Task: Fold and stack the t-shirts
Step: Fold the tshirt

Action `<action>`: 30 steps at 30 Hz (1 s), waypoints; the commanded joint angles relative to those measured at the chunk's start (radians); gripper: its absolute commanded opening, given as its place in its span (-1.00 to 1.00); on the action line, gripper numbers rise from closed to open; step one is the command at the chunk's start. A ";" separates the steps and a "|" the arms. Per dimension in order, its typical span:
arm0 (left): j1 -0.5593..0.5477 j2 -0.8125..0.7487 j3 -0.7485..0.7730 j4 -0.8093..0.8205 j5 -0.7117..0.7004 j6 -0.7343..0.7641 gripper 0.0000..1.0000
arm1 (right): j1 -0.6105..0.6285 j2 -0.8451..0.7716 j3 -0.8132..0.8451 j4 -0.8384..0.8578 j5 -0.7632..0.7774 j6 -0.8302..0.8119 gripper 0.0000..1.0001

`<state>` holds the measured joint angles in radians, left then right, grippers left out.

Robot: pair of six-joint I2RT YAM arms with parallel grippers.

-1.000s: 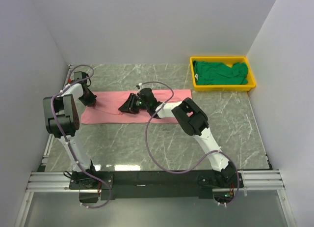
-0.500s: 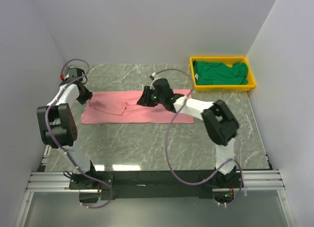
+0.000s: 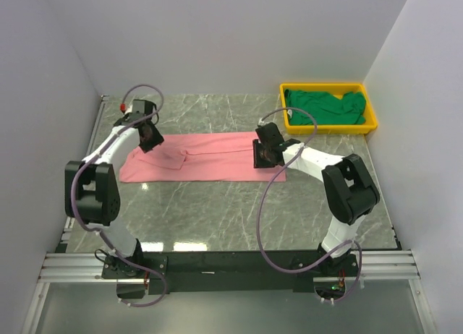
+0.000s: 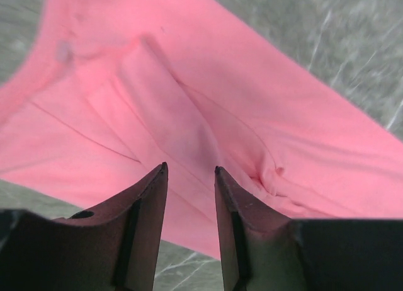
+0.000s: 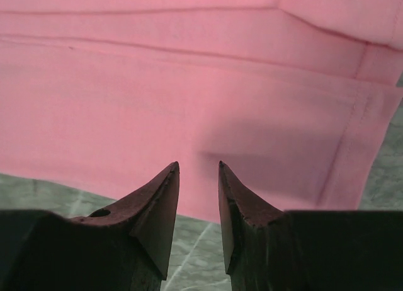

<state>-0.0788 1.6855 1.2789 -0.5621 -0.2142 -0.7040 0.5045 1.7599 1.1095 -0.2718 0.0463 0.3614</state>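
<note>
The pink t-shirt [image 3: 210, 159] lies flat on the marble table as a long strip folded lengthwise, with its collar end to the left. My left gripper [image 3: 150, 140] hovers over that left end, open, with nothing between its fingers; in the left wrist view the left gripper [image 4: 191, 171] points at the creased pink cloth [image 4: 252, 102]. My right gripper [image 3: 261, 156] is over the strip's right end, also open and empty; the right wrist view shows the right gripper [image 5: 198, 165] just above the near hem of the shirt [image 5: 189, 83]. The dark green t-shirt [image 3: 322, 106] lies bunched in the tray.
The yellow tray [image 3: 329, 129] stands at the back right, close to the right wall. White walls close in the table on the left, back and right. Grey marble table [image 3: 239, 211] shows in front of the pink strip.
My right gripper has travelled from the middle of the pink shirt to its right end. My left gripper has moved right from the left edge and has opened.
</note>
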 commanded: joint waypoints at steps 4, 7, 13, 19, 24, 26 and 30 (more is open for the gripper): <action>-0.026 0.133 0.036 0.002 -0.002 -0.043 -0.20 | 0.002 0.056 0.016 -0.081 0.029 -0.033 -0.23; -0.027 0.190 0.059 0.001 -0.022 -0.040 -0.21 | 0.002 0.073 0.007 -0.101 0.041 -0.027 -0.23; -0.026 0.319 0.148 -0.042 -0.051 -0.017 -0.23 | 0.038 0.085 -0.016 -0.159 0.012 -0.065 -0.22; -0.026 0.405 0.229 -0.062 -0.093 0.035 -0.22 | 0.164 0.053 -0.048 -0.283 -0.049 -0.073 -0.22; -0.029 0.462 0.333 -0.018 -0.042 0.191 -0.12 | 0.322 0.006 -0.125 -0.320 -0.271 -0.067 -0.21; -0.032 0.480 0.368 0.004 -0.019 0.254 -0.07 | 0.438 0.003 -0.114 -0.336 -0.302 -0.038 -0.21; -0.055 0.519 0.442 0.033 0.018 0.348 0.10 | 0.646 0.079 0.037 -0.383 -0.350 -0.038 -0.19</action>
<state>-0.1131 2.1643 1.6554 -0.5865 -0.2386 -0.4744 1.0203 1.7699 1.0813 -0.5255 -0.1783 0.3103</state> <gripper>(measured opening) 0.539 0.402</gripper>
